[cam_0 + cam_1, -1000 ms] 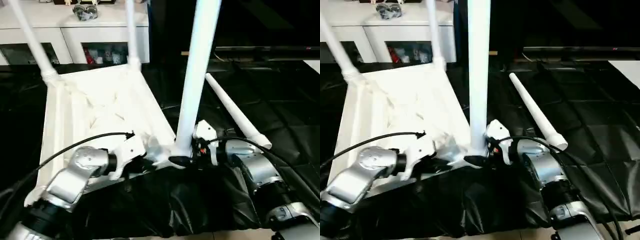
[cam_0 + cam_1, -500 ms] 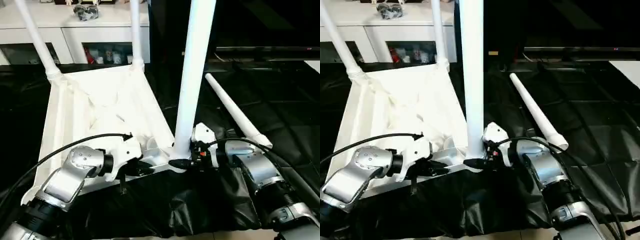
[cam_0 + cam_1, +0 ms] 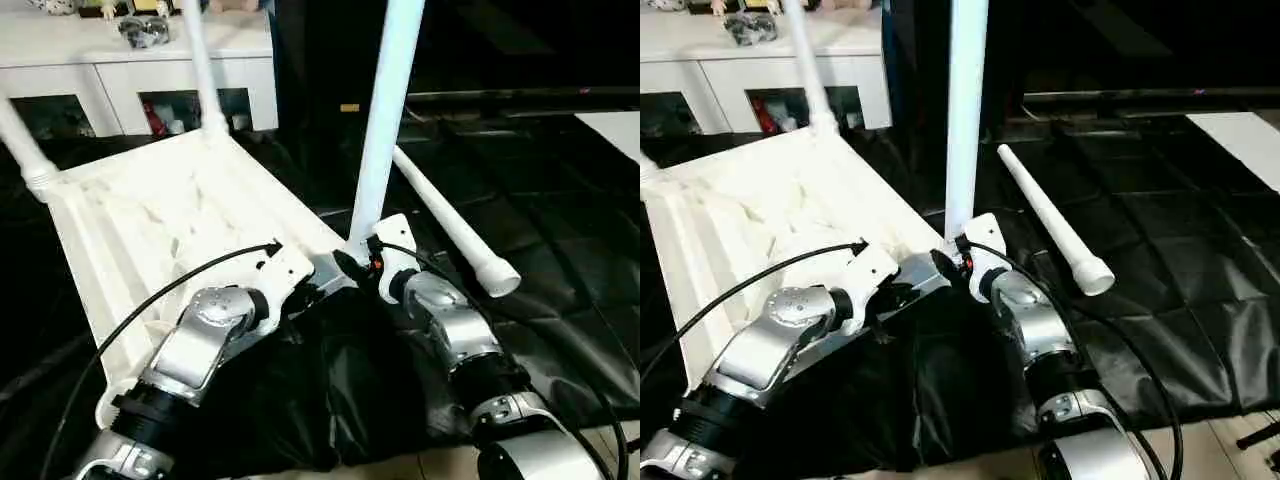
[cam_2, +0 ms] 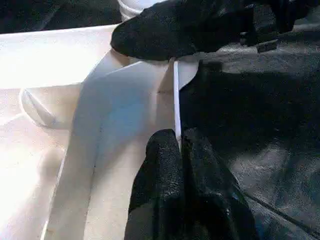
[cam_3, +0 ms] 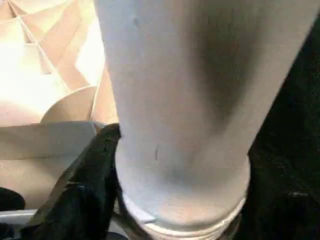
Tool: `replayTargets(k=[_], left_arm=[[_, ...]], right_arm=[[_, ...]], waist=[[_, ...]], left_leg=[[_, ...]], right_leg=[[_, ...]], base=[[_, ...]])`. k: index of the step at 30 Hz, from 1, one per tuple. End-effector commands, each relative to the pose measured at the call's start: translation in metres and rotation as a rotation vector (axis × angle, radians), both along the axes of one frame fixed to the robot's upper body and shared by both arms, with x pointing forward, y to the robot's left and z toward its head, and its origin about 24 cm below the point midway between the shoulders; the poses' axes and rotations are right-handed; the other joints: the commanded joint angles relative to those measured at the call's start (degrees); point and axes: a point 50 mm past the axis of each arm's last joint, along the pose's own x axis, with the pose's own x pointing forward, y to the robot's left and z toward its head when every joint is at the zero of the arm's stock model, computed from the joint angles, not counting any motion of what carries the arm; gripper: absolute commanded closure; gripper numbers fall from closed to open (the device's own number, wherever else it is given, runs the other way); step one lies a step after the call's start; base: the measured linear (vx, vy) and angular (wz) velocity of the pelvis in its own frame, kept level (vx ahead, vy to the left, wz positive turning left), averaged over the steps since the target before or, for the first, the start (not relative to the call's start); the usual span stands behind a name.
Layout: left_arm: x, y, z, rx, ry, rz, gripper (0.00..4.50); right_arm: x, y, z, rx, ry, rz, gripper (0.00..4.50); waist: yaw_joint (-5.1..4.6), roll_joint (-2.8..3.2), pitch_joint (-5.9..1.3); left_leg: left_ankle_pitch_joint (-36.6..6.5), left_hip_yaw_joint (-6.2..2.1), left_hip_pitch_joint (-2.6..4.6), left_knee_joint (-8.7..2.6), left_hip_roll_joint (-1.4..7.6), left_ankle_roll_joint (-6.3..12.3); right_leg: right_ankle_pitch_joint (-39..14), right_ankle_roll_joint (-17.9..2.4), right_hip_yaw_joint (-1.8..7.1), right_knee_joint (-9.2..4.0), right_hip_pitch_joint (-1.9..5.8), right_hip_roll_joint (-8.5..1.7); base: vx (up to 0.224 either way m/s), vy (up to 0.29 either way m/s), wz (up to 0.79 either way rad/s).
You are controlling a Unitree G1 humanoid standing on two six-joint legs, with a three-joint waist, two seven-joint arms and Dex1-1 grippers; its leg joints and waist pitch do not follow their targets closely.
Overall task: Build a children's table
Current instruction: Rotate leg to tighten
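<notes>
The upright leg [image 3: 385,120] stands between the right gripper [image 3: 352,262] jaws, apparently clasped at its base; left gripper [image 4: 179,165] pinches the tabletop [image 3: 150,215] rim just left.

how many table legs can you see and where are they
4. Far-left corner leg and far-right corner leg stand in the upturned tabletop. The near-right corner leg stands with the right gripper around its base. The loose leg lies on the black sheet.
</notes>
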Motion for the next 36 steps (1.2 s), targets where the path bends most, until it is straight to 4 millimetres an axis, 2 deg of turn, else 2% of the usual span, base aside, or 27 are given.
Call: replayTargets(k=[1,5,7,8,10,11,12,15,17,19,20,23,24,29,30,36], left_arm=[[-0.001,-0.031,0.025,-0.075,-0.106,-0.127,4.50],[-0.006,-0.025,0.027,-0.070,-0.098,-0.172,4.50],[-0.009,-0.018,0.026,-0.058,-0.089,-0.200,4.50],[-0.011,-0.014,0.026,-0.055,-0.082,-0.216,4.50],[-0.012,-0.012,0.026,-0.054,-0.078,-0.227,4.50],[-0.014,-0.008,0.026,-0.050,-0.066,-0.249,4.50],[-0.016,-0.005,0.026,-0.048,-0.059,-0.268,4.50],[-0.020,0.004,0.025,-0.035,-0.031,-0.334,4.50],[-0.021,0.004,0.025,-0.034,-0.030,-0.337,4.50],[-0.024,0.010,0.026,-0.030,-0.010,-0.388,4.50],[-0.025,0.013,0.027,-0.026,0.002,-0.407,4.50],[-0.025,0.016,0.028,-0.022,0.009,-0.427,4.50],[-0.026,0.018,0.027,-0.017,0.037,-0.448,4.50],[-0.028,0.021,0.026,0.000,0.083,-0.499,4.50],[-0.028,0.022,0.026,0.001,0.084,-0.502,4.50],[-0.028,0.025,0.025,0.005,0.086,-0.506,4.50]], right_arm=[[-0.010,0.029,-0.003,0.029,0.025,0.157,0.88],[-0.010,0.020,0.001,0.013,0.004,0.213,0.56],[-0.011,0.011,0.005,-0.004,-0.010,0.291,0.56],[-0.013,0.007,0.007,-0.016,-0.015,0.340,0.56],[-0.015,0.005,0.007,-0.024,-0.019,0.375,0.56],[-0.018,-0.001,0.009,-0.036,-0.024,0.442,0.56],[-0.019,-0.004,0.011,-0.040,-0.021,0.476,0.56],[-0.025,-0.016,0.015,-0.060,-0.003,0.591,0.56],[-0.025,-0.016,0.015,-0.062,-0.002,0.596,0.56],[-0.030,-0.024,0.017,-0.083,0.017,0.679,0.56],[-0.032,-0.026,0.018,-0.086,0.025,0.712,0.82],[-0.034,-0.029,0.020,-0.084,0.036,0.747,0.89],[-0.035,-0.030,0.022,-0.081,0.041,0.772,1.06],[-0.037,-0.030,0.022,-0.076,0.048,0.805,1.38],[-0.038,-0.030,0.021,-0.073,0.054,0.811,1.64],[-0.044,-0.029,0.019,-0.061,0.077,0.844,1.70]], waist=[[0.22,0.03,-4.32],[0.28,0.06,-4.43],[0.38,-0.08,-4.43],[0.56,0.06,-4.50],[0.72,0.06,-4.45],[0.83,0.33,-4.46],[0.94,0.15,-4.49],[1.30,0.21,-4.38],[1.40,0.22,-4.37],[1.78,-0.01,-4.37],[2.08,0.04,-4.32],[2.25,0.00,-4.29],[2.40,-0.01,-4.29],[2.32,-0.08,-4.27],[2.29,-0.08,-4.24],[2.40,0.01,-4.34]], left_leg=[[-12.81,-0.05,0.06,-4.04,0.76,1.24],[-11.72,0.01,0.05,-3.93,0.82,1.92],[-10.51,0.10,-0.03,-3.84,0.86,2.66],[-10.67,0.05,0.01,-3.80,0.89,2.84],[-10.32,0.16,0.06,-3.75,1.00,3.25],[-10.40,0.19,0.21,-3.72,1.00,3.24],[-10.40,0.23,0.18,-3.69,1.03,3.37],[-10.95,0.17,0.19,-3.81,1.09,3.51],[-11.21,0.18,0.24,-3.79,1.08,3.50],[-11.42,0.21,0.35,-3.78,1.04,3.27],[-11.55,0.26,0.37,-3.77,1.10,3.34],[-11.71,0.29,0.44,-3.79,1.15,3.17],[-11.56,0.30,0.47,-3.81,1.15,2.98],[-12.14,0.20,0.37,-3.89,1.11,2.52],[-12.15,0.16,0.30,-3.90,1.12,2.42],[-11.54,0.15,0.35,-3.88,1.14,2.47]], right_leg=[[-13.11,-10.81,2.77,-4.77,2.86,-2.71],[-10.35,-11.89,2.76,-4.40,3.04,-2.65],[-8.53,-12.56,2.79,-4.18,3.01,-2.62],[-8.51,-12.55,2.69,-4.10,3.20,-2.57],[-7.62,-12.93,2.80,-4.08,3.02,-2.57],[-7.53,-13.18,2.82,-4.06,2.91,-2.57],[-7.00,-13.48,2.84,-4.00,3.00,-2.54],[-7.30,-13.58,2.80,-4.04,3.05,-2.52],[-7.74,-13.48,2.80,-4.08,3.01,-2.52],[-8.81,-13.34,2.82,-4.12,3.12,-2.53],[-9.40,-13.17,2.89,-4.12,2.96,-2.58],[-10.01,-13.17,2.94,-4.19,2.81,-2.64],[-10.38,-13.07,2.95,-4.18,2.80,-2.57],[-11.99,-12.67,2.92,-4.28,2.84,-2.67],[-12.28,-12.57,2.94,-4.28,2.88,-2.71],[-11.28,-12.58,2.93,-4.17,2.84,-2.62]], base=[[0.000,0.000,0.00],[0.000,0.000,0.00],[0.000,0.000,0.00],[0.000,0.000,0.00],[0.000,0.000,0.00],[0.000,0.000,0.00],[0.000,0.000,0.00],[0.000,0.000,0.00],[0.000,0.000,0.00],[0.000,0.000,0.00],[0.000,0.000,0.00],[0.000,0.000,0.00],[0.000,0.000,0.00],[0.000,0.000,0.00],[0.000,0.000,0.00],[0.000,0.000,0.00]])
